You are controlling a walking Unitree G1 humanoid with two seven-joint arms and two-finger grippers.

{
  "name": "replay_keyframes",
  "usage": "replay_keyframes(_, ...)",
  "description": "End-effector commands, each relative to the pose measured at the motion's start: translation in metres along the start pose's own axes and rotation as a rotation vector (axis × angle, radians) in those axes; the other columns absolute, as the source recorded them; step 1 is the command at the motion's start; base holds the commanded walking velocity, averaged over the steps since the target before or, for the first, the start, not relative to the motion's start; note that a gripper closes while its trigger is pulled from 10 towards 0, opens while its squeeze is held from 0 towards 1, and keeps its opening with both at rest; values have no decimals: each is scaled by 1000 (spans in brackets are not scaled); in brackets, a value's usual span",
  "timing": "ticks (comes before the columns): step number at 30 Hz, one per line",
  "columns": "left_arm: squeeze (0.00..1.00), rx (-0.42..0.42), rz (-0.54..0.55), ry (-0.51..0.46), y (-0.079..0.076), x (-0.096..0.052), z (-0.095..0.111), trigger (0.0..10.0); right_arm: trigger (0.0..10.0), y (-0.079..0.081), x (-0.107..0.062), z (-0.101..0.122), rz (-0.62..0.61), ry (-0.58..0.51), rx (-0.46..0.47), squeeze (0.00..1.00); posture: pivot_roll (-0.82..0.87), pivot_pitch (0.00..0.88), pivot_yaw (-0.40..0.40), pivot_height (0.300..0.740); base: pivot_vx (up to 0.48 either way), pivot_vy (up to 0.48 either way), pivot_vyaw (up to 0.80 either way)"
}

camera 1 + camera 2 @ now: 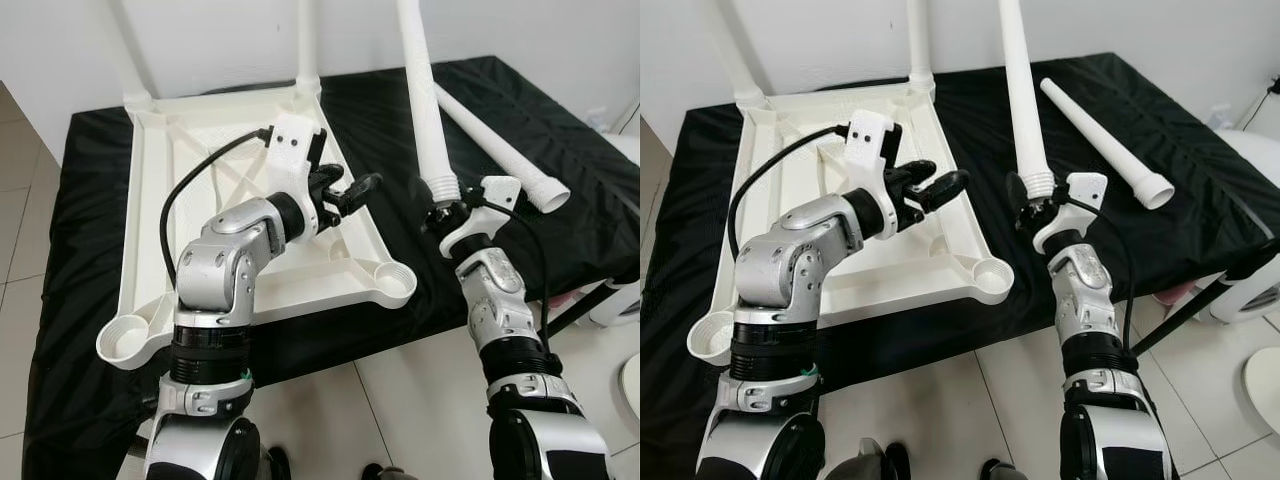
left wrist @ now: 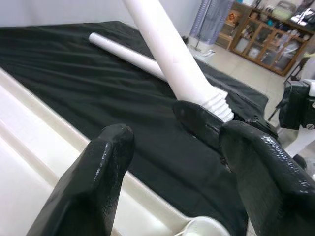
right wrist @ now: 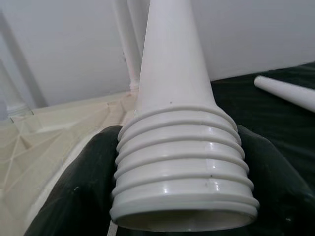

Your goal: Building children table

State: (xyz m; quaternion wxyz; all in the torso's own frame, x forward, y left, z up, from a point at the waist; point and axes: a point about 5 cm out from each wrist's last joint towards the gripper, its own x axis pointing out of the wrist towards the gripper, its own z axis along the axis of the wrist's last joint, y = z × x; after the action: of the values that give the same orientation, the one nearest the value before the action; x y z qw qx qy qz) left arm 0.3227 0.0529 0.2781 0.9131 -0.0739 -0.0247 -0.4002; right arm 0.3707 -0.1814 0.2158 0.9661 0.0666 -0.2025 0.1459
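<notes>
Nearest, the right gripper (image 1: 1032, 212) pinches the threaded end of a white table leg (image 1: 1018, 90), holding it upright over the black mat (image 1: 1090, 150). Beside it, the left gripper (image 1: 345, 195) hovers with fingers spread above the upturned white tabletop (image 1: 200, 290). Farther back, a second leg (image 1: 495, 145) lies on the mat.
</notes>
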Motion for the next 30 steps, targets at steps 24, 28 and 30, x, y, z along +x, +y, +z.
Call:
replay_keyframes(24, 0, -214, -174, -39, 0, 11, 29, 10000, 10000, 34, -10, 14, 381, -46, -73, 0, -60, 0, 36, 740, 0, 0, 0)
replay_keyframes(28, 388, -218, -144, -19, 5, 14, 25, 10000, 10000, 34, -10, 14, 383, -47, -76, 0, -62, 0, 37, 740, 0, 0, 0)
replay_keyframes(30, 1000, -236, -127, 3, 8, 15, 22, 10000, 10000, 33, -11, 15, 381, -48, -76, 0, -61, 0, 38, 740, 0, 0, 0)
